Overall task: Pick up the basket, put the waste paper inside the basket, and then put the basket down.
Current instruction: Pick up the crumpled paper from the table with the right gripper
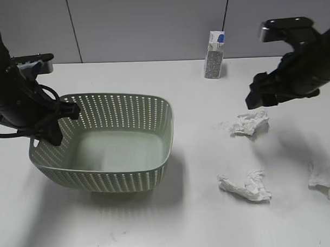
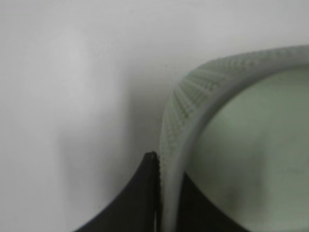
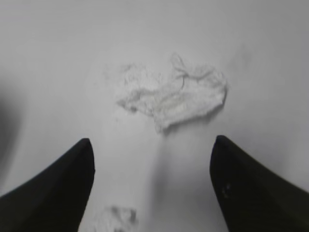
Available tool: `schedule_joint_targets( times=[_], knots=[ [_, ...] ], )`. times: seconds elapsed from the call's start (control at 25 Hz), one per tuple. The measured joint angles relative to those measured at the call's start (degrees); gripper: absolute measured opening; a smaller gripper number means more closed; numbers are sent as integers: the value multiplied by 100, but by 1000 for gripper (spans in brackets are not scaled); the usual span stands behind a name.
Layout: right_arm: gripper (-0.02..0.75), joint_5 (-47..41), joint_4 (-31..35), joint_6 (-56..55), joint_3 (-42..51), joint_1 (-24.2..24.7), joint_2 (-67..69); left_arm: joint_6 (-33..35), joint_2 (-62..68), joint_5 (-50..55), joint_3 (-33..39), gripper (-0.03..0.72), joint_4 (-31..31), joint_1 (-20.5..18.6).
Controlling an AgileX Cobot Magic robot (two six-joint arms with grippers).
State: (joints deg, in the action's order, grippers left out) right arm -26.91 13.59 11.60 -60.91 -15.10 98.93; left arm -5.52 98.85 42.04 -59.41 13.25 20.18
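Observation:
The pale green basket [image 1: 119, 144] sits left of centre, and its inside looks empty. My left gripper [image 1: 52, 123] is shut on the rim at the basket's left end; in the left wrist view the two jaws [image 2: 169, 169] pinch the rim [image 2: 203, 82] from both sides. Three crumpled white paper wads lie on the table to the right: one far [image 1: 250, 122], one near [image 1: 246, 185], one at the right edge [image 1: 325, 178]. My right gripper [image 1: 260, 98] is open and empty, just above the far wad [image 3: 178, 99], which lies ahead of the jaws [image 3: 152, 157].
An upright grey-white carton with a blue cap [image 1: 214, 55] stands at the back of the white table, near the wall. Part of another wad [image 3: 118, 217] shows at the bottom of the right wrist view. The basket casts a shadow on the table to its right.

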Motion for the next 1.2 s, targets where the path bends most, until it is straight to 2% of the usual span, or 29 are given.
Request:
schedule_joint_targets(
  times=[0.16,0.32,0.48,0.56,0.64,0.8,0.92,1.04,1.2],
  knots=[
    [590,0,-585,-793,-692,-77,1103,0,0,0,0,3,0,0],
    [590,-45,-972,-1100,-855,-77,1688,0,0,0,0,3,0,0],
    [589,-80,-1135,-1282,-900,-77,1961,0,0,0,0,3,0,0],
    [564,-85,-1149,-1300,-926,-77,1985,0,0,0,0,3,0,0],
    [490,-85,-1155,-1313,-939,-77,1996,0,0,0,0,2,0,0],
    [252,-121,-1155,-1320,-957,-77,2000,0,0,0,0,2,0,0],
    [130,-228,-1149,-1320,-957,-77,1980,0,0,0,0,2,0,0],
    [74,-438,-1149,-1325,-938,-77,1857,0,0,0,0,2,0,0],
    [74,-651,-1116,-1325,-938,-117,1310,0,0,0,0,2,0,0]
  ],
)
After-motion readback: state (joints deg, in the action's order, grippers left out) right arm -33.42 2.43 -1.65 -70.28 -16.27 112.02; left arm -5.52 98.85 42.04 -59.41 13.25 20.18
